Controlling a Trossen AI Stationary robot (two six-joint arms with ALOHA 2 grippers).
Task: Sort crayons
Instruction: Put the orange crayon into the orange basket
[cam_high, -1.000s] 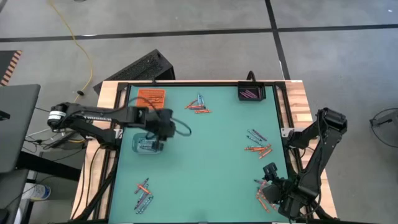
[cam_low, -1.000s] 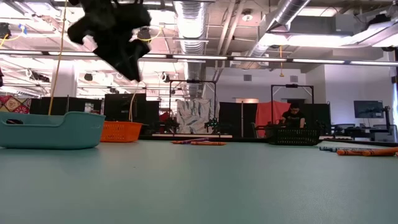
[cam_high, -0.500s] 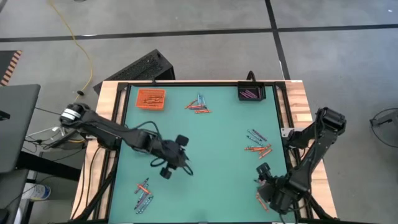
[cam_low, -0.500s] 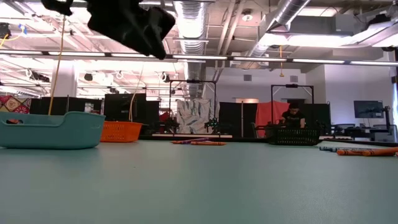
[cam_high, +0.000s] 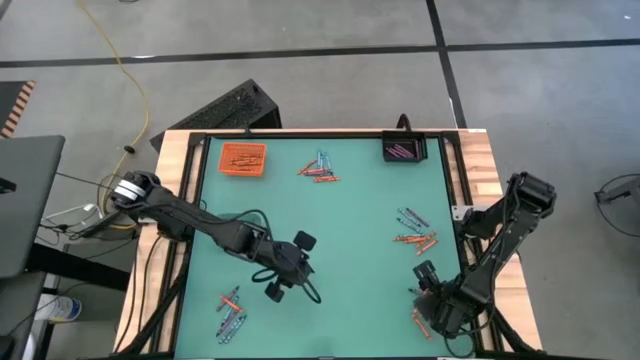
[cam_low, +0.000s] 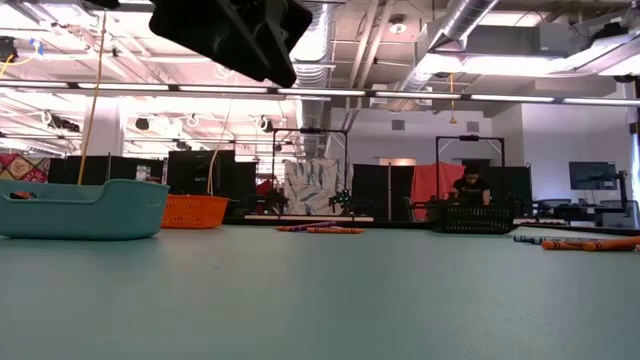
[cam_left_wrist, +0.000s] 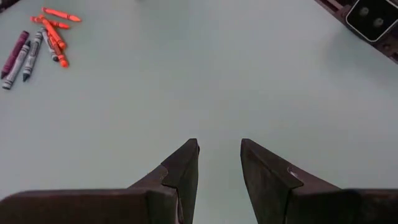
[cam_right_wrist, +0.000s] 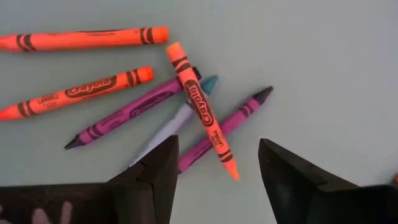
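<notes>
The crayons lie in loose heaps on the green table (cam_high: 350, 230), and the heap that matters most just now is the one at the near right corner (cam_high: 424, 318), about five o'clock from the table's middle. Seen from the right wrist, an orange crayon (cam_right_wrist: 200, 109) lies across two purple ones (cam_right_wrist: 132, 112) with a pale blue-grey one beneath, its long axis running almost in line with the fingers' reach, so it points into the gap, not across it. Two more orange sticks lie crosswise beyond. The right gripper (cam_high: 432, 300) hangs directly over this heap, its jaws spread wide and empty, easily the nearer arm; I'd judge little or no turn of the wrist is needed before it can pinch that top crayon across its width.

The other near heap (cam_high: 230, 308) sits at roughly seven o'clock. The left gripper (cam_high: 285, 275) hovers over bare table near the middle, fingers parted only a narrow gap, holding nothing; that heap lies off at its eight o'clock, well apart. Further heaps rest at twelve o'clock (cam_high: 320, 168) and three o'clock (cam_high: 415, 230).
</notes>
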